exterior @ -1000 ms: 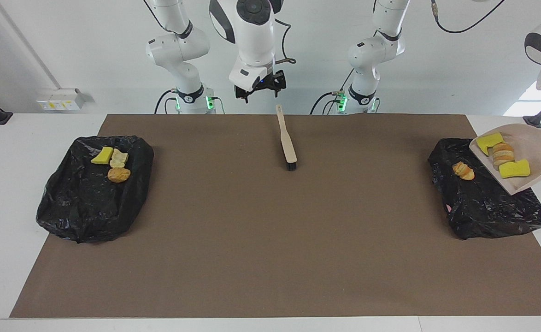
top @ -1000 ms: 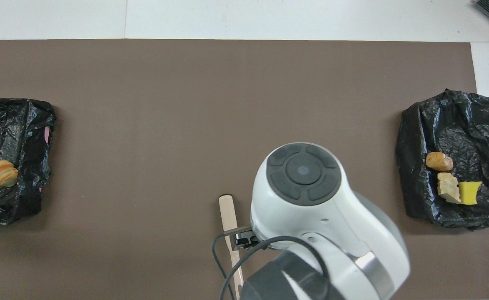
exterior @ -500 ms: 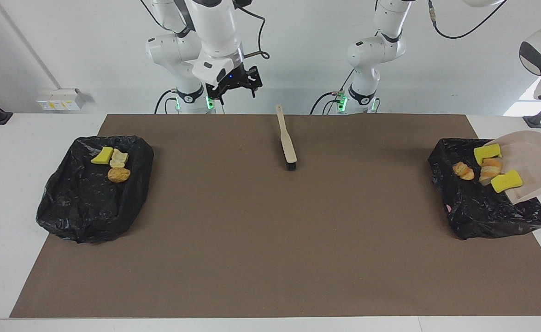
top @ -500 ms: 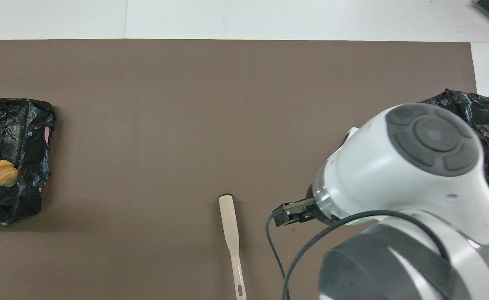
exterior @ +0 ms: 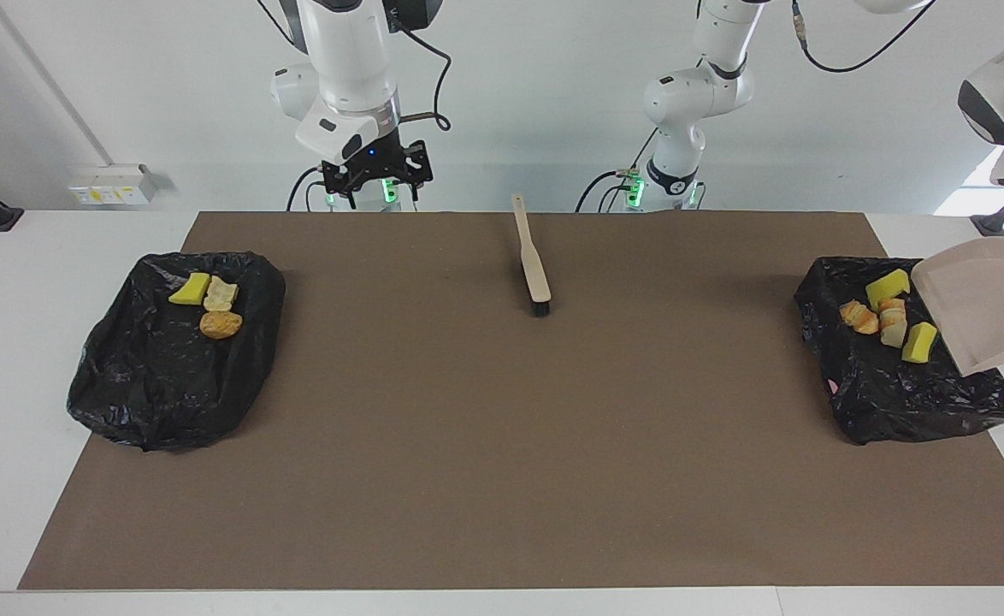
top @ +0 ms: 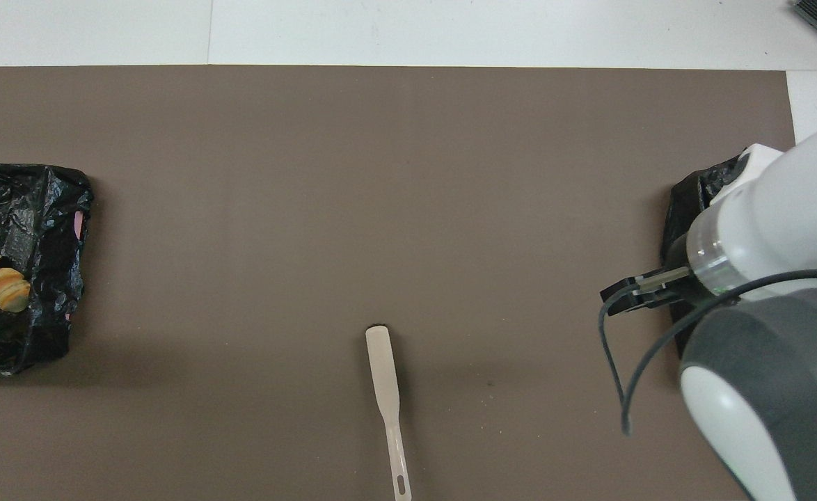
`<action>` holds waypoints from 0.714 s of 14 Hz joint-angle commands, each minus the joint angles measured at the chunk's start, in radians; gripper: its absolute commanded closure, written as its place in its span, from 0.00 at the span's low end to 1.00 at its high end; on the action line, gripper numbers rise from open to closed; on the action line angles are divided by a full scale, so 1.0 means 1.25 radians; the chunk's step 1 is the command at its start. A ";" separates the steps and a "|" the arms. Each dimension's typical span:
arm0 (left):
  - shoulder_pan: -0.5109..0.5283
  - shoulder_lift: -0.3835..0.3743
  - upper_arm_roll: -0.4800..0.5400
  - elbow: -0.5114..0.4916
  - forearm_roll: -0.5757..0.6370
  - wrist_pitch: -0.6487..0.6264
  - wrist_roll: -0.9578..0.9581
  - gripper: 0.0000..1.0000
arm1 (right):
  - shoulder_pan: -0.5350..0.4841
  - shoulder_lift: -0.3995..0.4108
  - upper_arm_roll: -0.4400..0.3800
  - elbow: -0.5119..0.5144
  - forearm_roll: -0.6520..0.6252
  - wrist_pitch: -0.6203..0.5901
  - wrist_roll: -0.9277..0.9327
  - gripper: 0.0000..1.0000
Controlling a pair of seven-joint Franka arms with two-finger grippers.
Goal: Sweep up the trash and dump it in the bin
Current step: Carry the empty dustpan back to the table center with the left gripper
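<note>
The right pincer (exterior: 374,171) hangs with its fingers spread and empty over the table edge by its own base; a second ago it was over the handle of the beige long-handled brush (exterior: 536,265), which now lies untouched on the brown mat toward the left arm's end from it. Below the right pincer, at the mat's edge, the black plastic-bag bin (exterior: 168,368) holds one yellow sponge and two bread lumps (exterior: 211,308), unchanged.

The left pincer is out of sight; it is clamped, by my reading on the handle of the beige plastic dustpan (exterior: 981,299), which it has tipped steeply over the second black bag bin (exterior: 895,393). The trash has just slid out: two yellow sponge chunks (exterior: 887,287) and a bread slice (exterior: 893,323) now lie in this bag beside the orange-brown roll (exterior: 859,316), just under the pan's lip. The pan looks empty, so the dump seems done
</note>
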 commanded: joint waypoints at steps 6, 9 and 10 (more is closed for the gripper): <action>-0.049 -0.043 0.002 0.050 -0.319 -0.168 -0.009 1.00 | -0.046 0.012 -0.092 0.027 -0.005 0.049 -0.038 0.00; -0.049 -0.074 0.004 0.039 -0.470 -0.225 -0.068 1.00 | -0.078 0.028 -0.092 0.048 -0.005 0.058 -0.037 0.00; -0.050 -0.080 0.002 0.035 -0.508 -0.260 -0.155 1.00 | -0.084 0.028 -0.091 0.049 -0.005 0.058 -0.038 0.00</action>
